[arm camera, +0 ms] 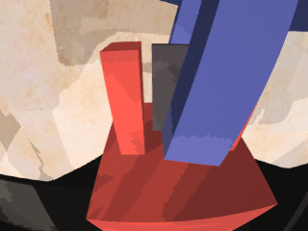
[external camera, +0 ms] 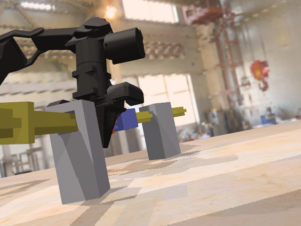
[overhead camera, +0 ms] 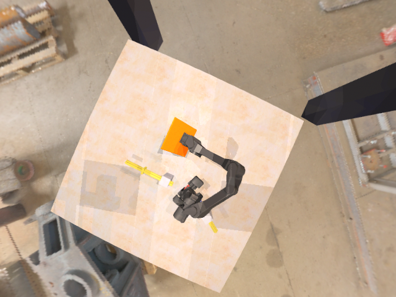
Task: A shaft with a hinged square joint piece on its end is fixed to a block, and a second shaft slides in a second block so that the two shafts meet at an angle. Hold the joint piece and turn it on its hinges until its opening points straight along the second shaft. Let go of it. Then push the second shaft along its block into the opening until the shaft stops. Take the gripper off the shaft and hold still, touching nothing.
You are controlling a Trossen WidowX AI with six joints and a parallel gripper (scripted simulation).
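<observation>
My gripper [overhead camera: 187, 190] [external camera: 106, 137] points down and is shut on the red square joint piece [arm camera: 140, 192]; its black fingers show on both sides of the piece in the wrist view. A blue fork [external camera: 130, 119] [arm camera: 217, 106] hinges with the joint piece and sits on the first yellow shaft [overhead camera: 213, 226] [external camera: 144, 117], in its block [overhead camera: 208, 218] [external camera: 161, 131]. The second yellow shaft [overhead camera: 135, 165] [external camera: 53, 121], with a collar, runs through the second block [overhead camera: 165, 179] [external camera: 73, 165]. Its end sticks out slightly, apart from the joint piece. The fingers hide much of the piece; its exact opening direction cannot be told.
An orange plate [overhead camera: 173, 135] lies under the arm's base. The arm [overhead camera: 236, 176] bends out over the right part of the table [overhead camera: 143, 80]. The second block stands close to the gripper. Dark posts [overhead camera: 351, 96] stand beyond the table's edges.
</observation>
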